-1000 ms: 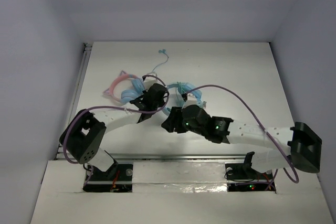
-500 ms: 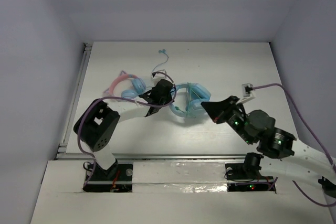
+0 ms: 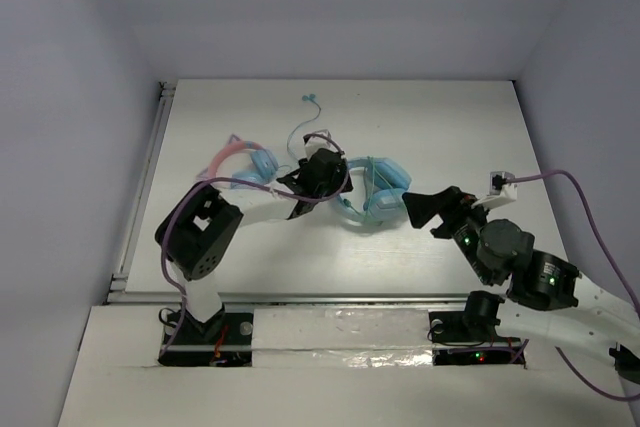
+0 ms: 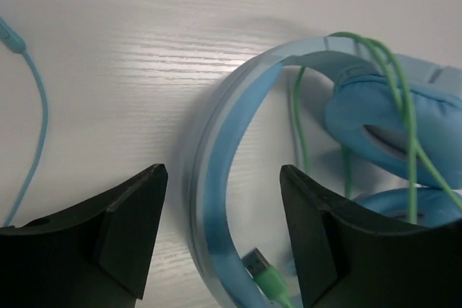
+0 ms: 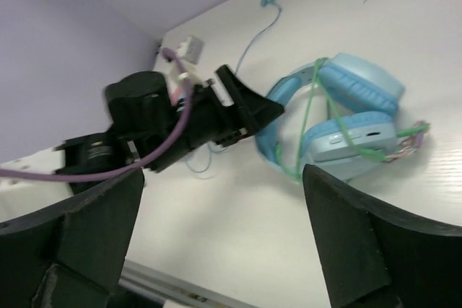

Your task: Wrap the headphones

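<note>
The white worktop (image 3: 450, 127) has both arms reaching out over it. The left arm (image 3: 255, 209) stretches to the middle, and the right arm (image 3: 520, 272) is bent on the right side.

The light-blue headphones (image 3: 375, 192) lie flat at the centre of the worktop with their cups side by side. A pink-banded cat-ear headset (image 3: 238, 162) lies to their left, past the left arm.

The left claw (image 4: 222, 178) is low over the headband. Its two fingers are spread on either side of the band with worktop showing in the gaps, so it grips nothing. The right claw (image 5: 224, 174) is just to the right of the cups. It is spread wide and has nothing in it.

A thin green cable (image 4: 401, 99) runs across the cups in loose loops. Its plug (image 4: 261, 270) rests by the inside of the band. A thin blue cord (image 4: 40, 113) trails off on the far side of the left claw.
</note>
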`<state>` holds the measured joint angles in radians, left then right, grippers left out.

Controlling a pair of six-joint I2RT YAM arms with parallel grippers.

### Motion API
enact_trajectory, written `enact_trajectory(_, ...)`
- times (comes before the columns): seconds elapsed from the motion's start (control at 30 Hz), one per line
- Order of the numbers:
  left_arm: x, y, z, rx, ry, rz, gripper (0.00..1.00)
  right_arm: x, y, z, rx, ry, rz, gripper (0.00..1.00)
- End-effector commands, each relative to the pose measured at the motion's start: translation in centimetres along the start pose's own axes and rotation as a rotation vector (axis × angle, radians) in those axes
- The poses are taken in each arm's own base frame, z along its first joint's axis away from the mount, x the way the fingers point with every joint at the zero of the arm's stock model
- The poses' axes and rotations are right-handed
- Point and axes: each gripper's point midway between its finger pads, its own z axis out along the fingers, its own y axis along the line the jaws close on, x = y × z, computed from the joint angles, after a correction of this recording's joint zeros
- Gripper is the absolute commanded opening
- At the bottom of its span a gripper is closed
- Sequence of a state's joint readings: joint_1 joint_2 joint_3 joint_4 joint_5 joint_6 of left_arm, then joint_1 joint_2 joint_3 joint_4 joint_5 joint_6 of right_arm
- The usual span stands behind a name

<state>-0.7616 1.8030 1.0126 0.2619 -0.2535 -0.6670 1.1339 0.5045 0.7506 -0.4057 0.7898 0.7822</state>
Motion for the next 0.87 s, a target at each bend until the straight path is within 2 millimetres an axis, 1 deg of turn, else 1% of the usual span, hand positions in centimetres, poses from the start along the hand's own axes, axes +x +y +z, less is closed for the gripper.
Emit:
enact_trajectory(0.0,-6.1,-3.1,-4.5,0.097,-0.167,-0.032,0.62,-2.4,-1.0,-0.3,0.058,-0.084,-0.033,0.99)
enact_trajectory(0.03,-6.7,-3.1,-5.4,0.081,-0.199,-0.026,0.67,-3.1,-0.7,-0.5,0.055,-0.098,-0.032,1.0)
enact_trajectory(0.07,-7.7,-3.0,-6.4,0.074,-0.228,-0.027,0.78,-3.7,-0.7,-0.5,0.061,-0.114,-0.048,1.0)
enact_trajectory(0.1,-9.6,-3.3,-8.5,0.092,-0.277,-0.041,0.81,-4.1,-0.5,-0.6,0.059,-0.121,-0.054,1.0)
enact_trajectory(0.13,-10.1,-3.2,-9.5,0.082,-0.299,-0.037,0.85,-5.1,-0.1,-0.9,0.052,-0.139,-0.048,1.0)
enact_trajectory(0.17,-10.9,-3.2,-10.6,0.086,-0.32,-0.042,0.91,-5.8,-0.2,-1.1,0.059,-0.157,-0.055,1.0)
enact_trajectory(0.2,-12.2,-3.3,-12.6,0.111,-0.359,-0.057,0.92,-6.4,-0.1,-1.2,0.06,-0.17,-0.055,1.0)
enact_trajectory(0.23,-12.6,-3.1,-13.6,0.113,-0.37,-0.058,0.93,-7.0,0.0,-1.5,0.053,-0.183,-0.05,1.0)
enact_trajectory(0.27,-13.1,-3.1,-14.7,0.129,-0.383,-0.061,0.96,-8.2,0.2,-1.9,0.051,-0.208,-0.048,1.0)
enact_trajectory(0.3,-14.1,-3.2,-16.9,0.165,-0.416,-0.078,0.97,-8.8,0.2,-2.2,0.052,-0.224,-0.037,1.0)
enact_trajectory(0.37,-14.3,-2.8,-18.7,0.186,-0.422,-0.082,0.98,-10.5,0.0,-3.1,0.051,-0.263,-0.007,1.0)
enact_trajectory(0.4,-14.9,-2.6,-20.8,0.216,-0.452,-0.093,0.99,-11.0,-0.2,-3.5,0.052,-0.275,0.0,1.0)
enact_trajectory(0.43,-14.8,-2.0,-21.5,0.213,-0.454,-0.083,0.99,-11.5,-0.3,-3.8,0.049,-0.283,0.008,1.0)
enact_trajectory(0.47,-14.9,-1.7,-22.5,0.224,-0.466,-0.08,0.99,-12.2,-0.8,-4.4,0.053,-0.302,0.022,1.0)
enact_trajectory(0.5,-14.9,-0.9,-24.2,0.242,-0.493,-0.087,0.99,-12.6,-1.1,-4.8,0.056,-0.313,0.033,1.0)
enact_trajectory(0.57,-14.5,0.3,-25.5,0.239,-0.503,-0.084,0.99,-13.2,-1.9,-5.6,0.056,-0.328,0.059,1.0)
enact_trajectory(0.6,-14.6,1.0,-26.9,0.255,-0.527,-0.098,0.99,-13.4,-2.2,-5.9,0.057,-0.331,0.072,1.0)
enact_trajectory(0.63,-14.2,1.6,-27.3,0.248,-0.521,-0.097,0.99,-13.4,-2.6,-6.1,0.062,-0.335,0.083,1.0)
enact_trajectory(0.67,-14.3,1.6,-28.0,0.267,-0.53,-0.106,0.99,-13.4,-3.1,-6.2,0.079,-0.343,0.099,1.0)
enact_trajectory(0.7,-13.9,2.3,-28.8,0.274,-0.534,-0.111,0.99,-13.5,-3.6,-6.4,0.084,-0.354,0.113,1.0)
enact_trajectory(0.73,-13.8,2.5,-29.1,0.277,-0.536,-0.112,0.99,-12.9,-4.0,-6.1,0.095,-0.351,0.101,1.0)
enact_trajectory(0.8,-13.7,2.7,-29.8,0.299,-0.55,-0.11,0.99,-12.5,-4.2,-5.8,0.101,-0.358,0.086,1.0)
enact_trajectory(0.83,-13.6,2.9,-29.8,0.287,-0.544,-0.109,0.99,-12.1,-4.1,-5.5,0.102,-0.354,0.068,1.0)
